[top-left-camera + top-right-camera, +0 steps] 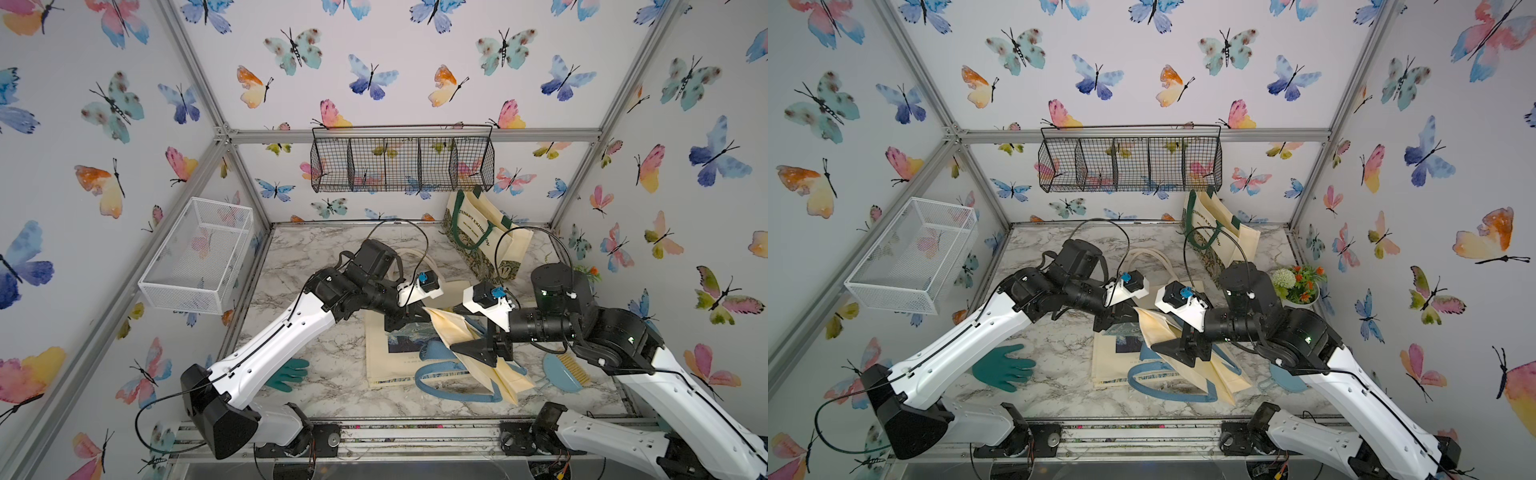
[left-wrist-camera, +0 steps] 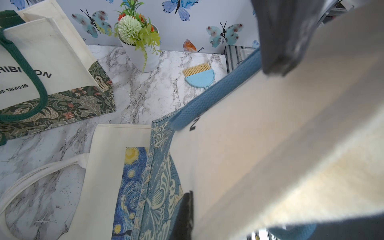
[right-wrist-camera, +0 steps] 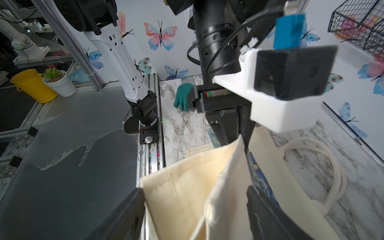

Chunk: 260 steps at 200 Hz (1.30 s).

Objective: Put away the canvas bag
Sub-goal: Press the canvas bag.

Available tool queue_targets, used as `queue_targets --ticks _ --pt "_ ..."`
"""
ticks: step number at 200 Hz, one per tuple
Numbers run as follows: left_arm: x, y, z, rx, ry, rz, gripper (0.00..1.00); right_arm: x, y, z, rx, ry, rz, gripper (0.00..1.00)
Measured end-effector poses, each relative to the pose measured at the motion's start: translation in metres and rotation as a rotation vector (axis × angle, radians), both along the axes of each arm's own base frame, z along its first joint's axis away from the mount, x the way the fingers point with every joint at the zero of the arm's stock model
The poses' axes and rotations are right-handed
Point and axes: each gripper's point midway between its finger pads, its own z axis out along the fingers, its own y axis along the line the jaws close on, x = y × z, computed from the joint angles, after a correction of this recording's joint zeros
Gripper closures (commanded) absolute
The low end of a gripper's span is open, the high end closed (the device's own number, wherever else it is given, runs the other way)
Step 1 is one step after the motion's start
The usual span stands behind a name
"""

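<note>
Left pincer [image 3: 242,139] pinching canvas bag [image 3: 182,187] corner — right pincer [image 3: 193,209] spread astride it

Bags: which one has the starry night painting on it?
The flat bag with white handles, lying under the blue-handled bag. That one and the green-handled bag show leafy patterns instead.

Cell walls [image 1: 395,83]: white wallpaper with watercolour butterflies, in an aluminium frame [image 1: 266,136]. Tabletop [image 1: 332,365] is grey-veined marble print. 2 baskets hang on the walls: black wire basket [image 1: 402,164] at the back, white mesh basket [image 1: 195,257] on the left. Outside the cell, a yellow bucket [image 3: 33,85] stands just beside a white plant pot [image 3: 59,82] on a grey surface [image 3: 72,166]. Light is even.
</note>
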Motion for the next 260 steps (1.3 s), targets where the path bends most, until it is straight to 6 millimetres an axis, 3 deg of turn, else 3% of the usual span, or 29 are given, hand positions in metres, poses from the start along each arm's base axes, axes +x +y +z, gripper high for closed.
queue_targets --ticks 67,124,166,260 --pt "-0.001 -0.002 0.001 0.003 0.047 -0.035 1.00 -0.004 -0.003 -0.013 -0.054 0.047 0.005 0.06" --pt "0.002 0.000 0.000 0.001 0.101 -0.049 1.00 -0.006 -0.007 0.004 -0.026 0.025 0.000 0.07" --pt "0.010 -0.013 0.004 0.006 0.153 -0.066 1.00 -0.004 -0.006 0.004 -0.022 0.030 -0.009 0.07" --pt "0.011 -0.025 0.004 0.033 0.347 -0.049 1.00 0.034 -0.010 -0.007 -0.090 -0.030 -0.186 0.07"
